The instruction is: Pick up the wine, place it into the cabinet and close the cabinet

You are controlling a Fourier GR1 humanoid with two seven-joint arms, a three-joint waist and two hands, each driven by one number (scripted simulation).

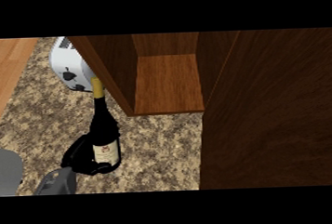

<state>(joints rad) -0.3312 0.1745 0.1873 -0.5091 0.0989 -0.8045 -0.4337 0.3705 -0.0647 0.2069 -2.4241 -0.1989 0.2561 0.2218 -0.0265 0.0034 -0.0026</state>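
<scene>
One hand [79, 158], my left, is curled around the wine [104, 134], which stands upright on the counter [156, 146] just before the open cabinet [169, 81], near a toaster [69, 66].

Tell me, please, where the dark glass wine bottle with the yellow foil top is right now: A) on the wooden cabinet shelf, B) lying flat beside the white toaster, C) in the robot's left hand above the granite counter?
C: the left hand curls round the wine bottle, outside the open wooden cabinet.
</scene>
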